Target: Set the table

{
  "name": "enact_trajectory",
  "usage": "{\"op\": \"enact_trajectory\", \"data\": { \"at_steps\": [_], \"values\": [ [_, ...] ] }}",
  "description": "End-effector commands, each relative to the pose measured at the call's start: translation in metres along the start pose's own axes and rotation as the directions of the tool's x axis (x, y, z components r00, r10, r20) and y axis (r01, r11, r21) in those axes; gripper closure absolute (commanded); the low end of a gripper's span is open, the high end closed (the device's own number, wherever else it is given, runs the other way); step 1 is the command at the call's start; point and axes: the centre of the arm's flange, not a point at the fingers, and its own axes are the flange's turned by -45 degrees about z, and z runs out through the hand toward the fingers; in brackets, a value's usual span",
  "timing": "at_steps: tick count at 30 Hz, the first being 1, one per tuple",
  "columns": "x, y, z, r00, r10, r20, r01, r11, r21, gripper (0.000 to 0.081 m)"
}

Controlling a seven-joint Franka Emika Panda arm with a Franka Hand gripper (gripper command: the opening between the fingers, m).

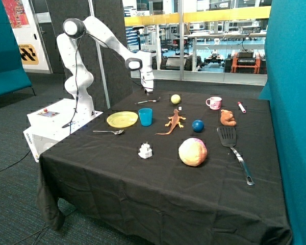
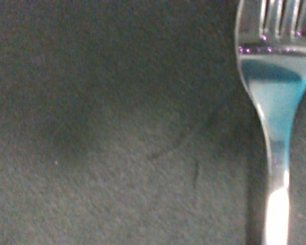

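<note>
Wrist view is showing the fork (image 2: 275,117) lying flat on the desk (image 2: 117,153): thin, stiff, slippery steel, best pinched across its neck; end effector (image 1: 149,91) state unclear.

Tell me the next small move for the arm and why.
Probably shift the pincer sideways until it is centred over the fork, then descend. In the wrist view the fork lies on the cloth at the picture's edge, ungrasped, away from the yellow plate where it seemingly belongs.
</note>
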Motion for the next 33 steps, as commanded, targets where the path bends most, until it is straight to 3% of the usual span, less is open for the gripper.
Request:
{"op": "enact_trajectory", "data": {
  "at_steps": [1,8,19,33],
  "values": [
    [0.008,-0.010,0.010,1.000,0.003,0.0010,-0.003,1.000,-0.0021,0.0456],
    [0.010,-0.009,0.016,1.000,0.022,0.0009,-0.022,1.000,-0.0021,0.0291],
    [0.002,0.003,0.028,0.998,0.065,0.0009,-0.065,0.998,-0.0022,0.0281],
    [0.005,0.006,0.035,0.998,0.060,0.0009,-0.060,0.998,-0.0022,0.0286]
  ]
}}
